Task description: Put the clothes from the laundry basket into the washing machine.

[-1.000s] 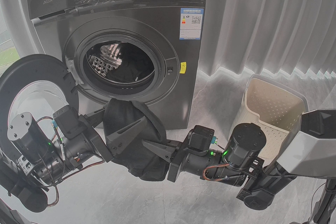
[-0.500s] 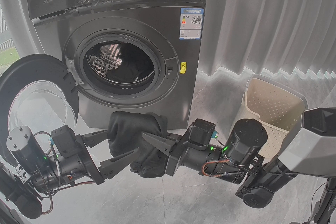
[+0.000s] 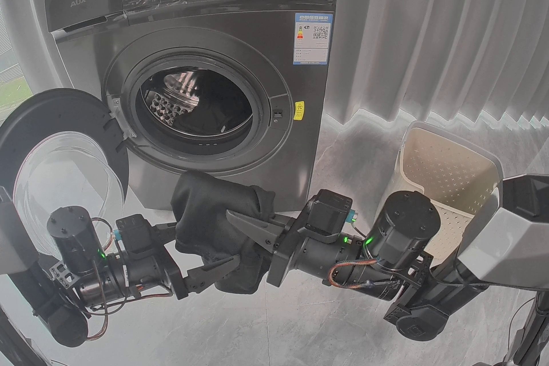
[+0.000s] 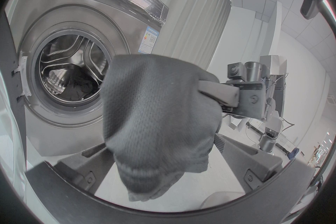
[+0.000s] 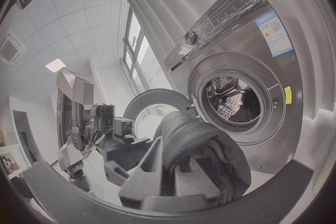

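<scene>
**Step in hand:** transfer of one item to the machine.

A dark grey mesh garment [image 3: 211, 213] is held clear of the floor, just in front of the grey front-loading washing machine [image 3: 229, 41] and below its door opening. It is clamped by the right tool [image 3: 239, 233], whose jaws are closed on the cloth. The left tool [image 3: 201, 247] is found with its jaws spread, one to each side of the hanging cloth, gripping nothing.

The round door [image 3: 57, 138] is swung open beside the machine, on the robot's left. Dark laundry [image 3: 220, 110] is already seen in the steel drum [image 3: 171, 98]. The cream perforated plastic laundry basket [image 3: 452, 167], on the machine's other side, appears emptied, though its bottom is partly hidden.

**Next move, as judged:** the garment must be raised to the opening and carried well past the rim before release, so that no fold is left trailing over the door seal.
</scene>
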You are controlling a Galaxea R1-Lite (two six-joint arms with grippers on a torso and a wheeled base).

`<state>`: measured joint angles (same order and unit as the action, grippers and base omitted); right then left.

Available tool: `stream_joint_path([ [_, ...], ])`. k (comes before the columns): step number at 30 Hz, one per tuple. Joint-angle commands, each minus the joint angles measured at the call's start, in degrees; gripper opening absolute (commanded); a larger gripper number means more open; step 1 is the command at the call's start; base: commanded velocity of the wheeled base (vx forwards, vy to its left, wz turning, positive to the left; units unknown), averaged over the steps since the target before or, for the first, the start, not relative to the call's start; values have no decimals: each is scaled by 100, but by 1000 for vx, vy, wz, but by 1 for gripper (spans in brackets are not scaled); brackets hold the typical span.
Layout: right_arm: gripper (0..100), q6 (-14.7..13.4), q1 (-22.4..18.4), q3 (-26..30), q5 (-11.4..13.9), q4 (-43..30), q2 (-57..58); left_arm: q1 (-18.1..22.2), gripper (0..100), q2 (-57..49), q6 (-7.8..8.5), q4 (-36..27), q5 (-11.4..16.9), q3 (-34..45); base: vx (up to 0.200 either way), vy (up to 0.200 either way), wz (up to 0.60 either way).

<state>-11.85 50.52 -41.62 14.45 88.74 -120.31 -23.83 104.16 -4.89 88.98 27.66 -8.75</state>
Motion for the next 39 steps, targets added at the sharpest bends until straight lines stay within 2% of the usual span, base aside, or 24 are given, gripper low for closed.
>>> stream_joint_path([
  [1,0,-28,55,-4,-3,3,25,-43,100,465,-3,5,29,-443,0,0,0],
  [9,0,-37,46,-22,-3,3,16,-113,100,606,14,14,20,-698,0,0,0],
  [10,0,-37,37,-31,-3,3,16,-113,0,597,5,14,20,-768,0,0,0],
  [18,0,-81,-51,-110,-47,3,-1,-60,0,544,-3,23,20,-821,0,0,0],
  [19,0,-98,-77,-127,-197,3,-10,-60,0,509,-3,23,20,-812,0,0,0],
  [20,0,-98,-77,-127,-197,3,-10,-60,0,509,-3,23,20,-812,0,0,0],
  [21,0,-169,-112,-189,-443,3,-19,-51,0,412,-3,23,20,-795,0,0,0],
  [22,0,-204,-121,-215,-522,3,-28,-51,0,342,-3,23,20,-768,0,0,0],
  [28,0,-230,-244,-241,-627,3,-36,-86,0,70,-21,23,11,-610,0,0,0],
  [33,0,-230,-358,-233,-873,3,-116,-51,0,43,-12,23,11,-619,0,0,0],
  [39,0,-221,-350,-215,-891,-5,-116,-7,0,43,-12,23,11,-619,0,0,0],
])
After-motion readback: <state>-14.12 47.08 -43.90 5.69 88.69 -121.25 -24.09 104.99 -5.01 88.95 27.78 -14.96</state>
